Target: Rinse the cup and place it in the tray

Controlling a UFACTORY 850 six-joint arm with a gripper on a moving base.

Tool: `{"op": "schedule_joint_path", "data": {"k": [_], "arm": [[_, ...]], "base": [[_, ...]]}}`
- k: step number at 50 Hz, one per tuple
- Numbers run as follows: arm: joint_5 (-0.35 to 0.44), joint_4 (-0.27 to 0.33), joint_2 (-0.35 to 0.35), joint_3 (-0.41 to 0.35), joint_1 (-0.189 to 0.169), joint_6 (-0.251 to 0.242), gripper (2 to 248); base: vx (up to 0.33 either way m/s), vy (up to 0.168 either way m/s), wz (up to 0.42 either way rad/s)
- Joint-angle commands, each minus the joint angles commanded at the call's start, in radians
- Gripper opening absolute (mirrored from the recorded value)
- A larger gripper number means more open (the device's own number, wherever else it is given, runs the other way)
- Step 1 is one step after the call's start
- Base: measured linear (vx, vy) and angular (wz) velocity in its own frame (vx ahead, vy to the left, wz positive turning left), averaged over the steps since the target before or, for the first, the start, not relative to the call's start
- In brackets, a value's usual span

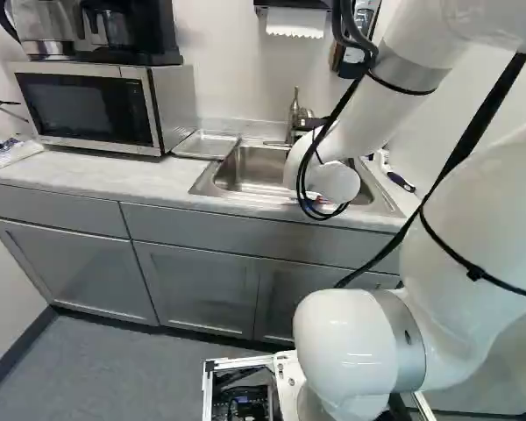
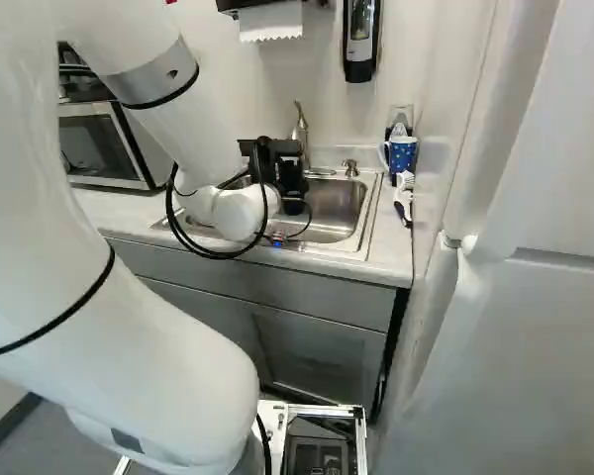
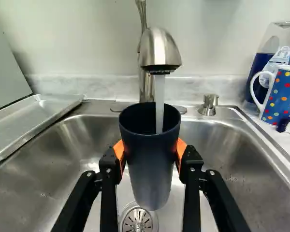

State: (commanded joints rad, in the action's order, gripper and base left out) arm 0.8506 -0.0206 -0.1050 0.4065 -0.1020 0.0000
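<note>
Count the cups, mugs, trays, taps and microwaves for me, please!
Cups: 1, the dark cup in the end effector
Mugs: 1, the dotted mug
Trays: 1, the metal tray
Taps: 1, the running tap
Microwaves: 1, the silver microwave
Total: 5
</note>
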Motion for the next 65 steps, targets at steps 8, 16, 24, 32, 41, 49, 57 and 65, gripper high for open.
{"op": "schedule_joint_path", "data": {"k": [8, 16, 24, 32, 41, 49, 57, 65], "arm": [[0.000, 0.000, 0.000, 0.000, 0.000, 0.000, 122], [0.000, 0.000, 0.000, 0.000, 0.000, 0.000, 122], [0.000, 0.000, 0.000, 0.000, 0.000, 0.000, 122], [0.000, 0.000, 0.000, 0.000, 0.000, 0.000, 122], [0.000, 0.000, 0.000, 0.000, 0.000, 0.000, 122], [0.000, 0.000, 0.000, 0.000, 0.000, 0.000, 122], [0.000, 0.000, 0.000, 0.000, 0.000, 0.000, 122], [0.000, 0.000, 0.000, 0.000, 0.000, 0.000, 122]], "base": [[0.000, 0.000, 0.000], [0.000, 0.000, 0.000], [0.000, 0.000, 0.000], [0.000, 0.000, 0.000], [0.000, 0.000, 0.000], [0.000, 0.000, 0.000], [0.000, 0.000, 0.000], [0.000, 0.000, 0.000]]}}
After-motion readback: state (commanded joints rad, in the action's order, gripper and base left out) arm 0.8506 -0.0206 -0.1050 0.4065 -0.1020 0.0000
